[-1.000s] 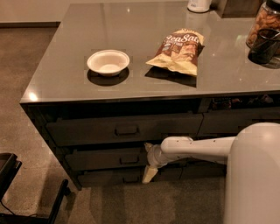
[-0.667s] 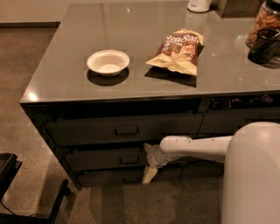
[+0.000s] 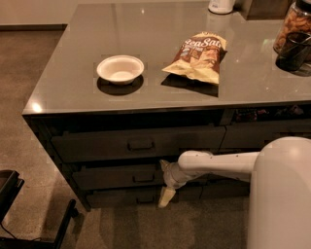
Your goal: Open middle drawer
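My gripper (image 3: 165,194) hangs just right of the handle (image 3: 142,177) of the middle drawer (image 3: 107,178); whether it touches I cannot tell. My arm (image 3: 218,164) covers that drawer's right end. The jar (image 3: 294,24) is cut off by the right edge, the white container (image 3: 221,6) by the top.

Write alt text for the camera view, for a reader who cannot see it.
A white robot arm reaches in from the right, its gripper pointing down in front of a stack of dark drawers, just right of the loop handle of the middle drawer. The grey countertop above holds a white bowl and a chip bag.
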